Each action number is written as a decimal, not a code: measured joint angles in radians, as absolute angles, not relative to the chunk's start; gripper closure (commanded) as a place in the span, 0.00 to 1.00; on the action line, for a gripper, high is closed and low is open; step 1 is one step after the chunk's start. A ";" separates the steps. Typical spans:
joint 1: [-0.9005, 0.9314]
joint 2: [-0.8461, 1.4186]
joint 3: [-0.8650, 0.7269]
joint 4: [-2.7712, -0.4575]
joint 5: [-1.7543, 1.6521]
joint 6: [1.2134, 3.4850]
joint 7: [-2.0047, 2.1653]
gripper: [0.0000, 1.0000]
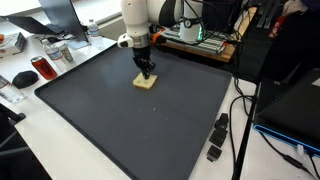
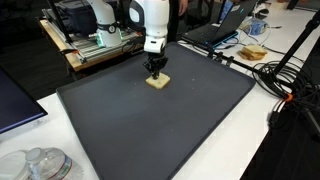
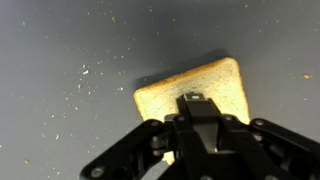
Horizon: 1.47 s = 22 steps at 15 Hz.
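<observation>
A: Entry one, the arm's end?

B: Gripper (image 1: 146,73), one, pointing straight down. Fingers (image 3: 200,130) drawn partly together, a small gap between them. The tips sit on the top face of the bread slice (image 3: 165,92). No clamp on it is visible, and the slice lies flat.

A: The slice's place?

B: On the dark mat (image 1: 150,130), in the half nearer the robot's base and well in from every edge, in both exterior views. Crumbs (image 3: 85,70) lie scattered on the mat around it.

A: Step in hand?

B: By my judgement, contact with the slice: pressing or nudging, not carrying. A pick-up would call for the fingers to part further, straddle two opposite crusts and close gently, since soft bread can crush or tear. A push would call for steady downward contact so the tips do not skid off.

A: Containers?

B: Red container (image 1: 38,68), one, just off the mat's corner on the white worktop (image 1: 60,150); contents not visible. Clear containers (image 2: 40,165), at a worktop corner in an exterior view; they look empty, though I cannot be sure. The bread sits in none of them.
</observation>
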<state>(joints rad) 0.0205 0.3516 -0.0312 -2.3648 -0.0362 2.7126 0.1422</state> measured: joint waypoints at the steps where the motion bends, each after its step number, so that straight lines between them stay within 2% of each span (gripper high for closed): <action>1: 0.026 0.351 -0.032 -2.365 -0.058 2.713 0.133 0.95; 22: 0.028 0.374 -0.064 -2.267 -0.041 2.714 0.218 0.95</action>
<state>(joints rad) 0.0281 0.3739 -0.0637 -2.2667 -0.0415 2.7136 0.2177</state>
